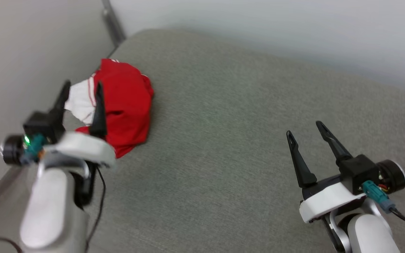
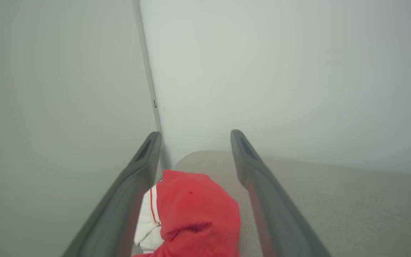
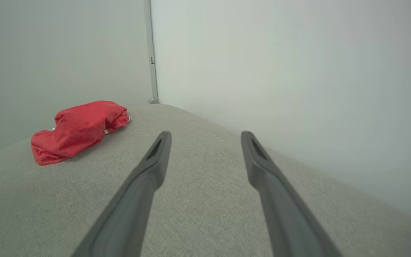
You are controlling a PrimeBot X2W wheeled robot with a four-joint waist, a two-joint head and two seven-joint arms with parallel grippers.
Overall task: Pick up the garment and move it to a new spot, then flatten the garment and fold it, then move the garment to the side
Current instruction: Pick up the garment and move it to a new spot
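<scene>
The left pincer (image 1: pixel 83 84) stands spread wide with nothing held, poised at the upper left of the head view over the garment (image 1: pixel 128 102). In its own wrist view the red heap (image 2: pixel 194 210) sits between its two fingers at bottom centre. The fingers do not touch the cloth. The right pincer (image 1: pixel 303 129) is likewise wide apart and empty, at lower right, well apart from the heap. The garment lies crumpled near the far left corner of the tabletop (image 1: pixel 223 123), close to where two pale walls meet at a grey corner strip (image 1: pixel 113 21). The step in hand looks like the first pick-up. It would go best if the left pincer came down on a raised fold of the red body rather than the loose white sleeve, and closed on several layers so the heap lifts as one. It should also keep clear of the near wall. The shirt is soft, matte knit, bright red, with a white sleeve edged in thin red stripes. It is bunched into a rounded mound with a flat tongue trailing towards the lower left. The tabletop cover is a grey, finely ribbed weave with a rounded, padded corner.
</scene>
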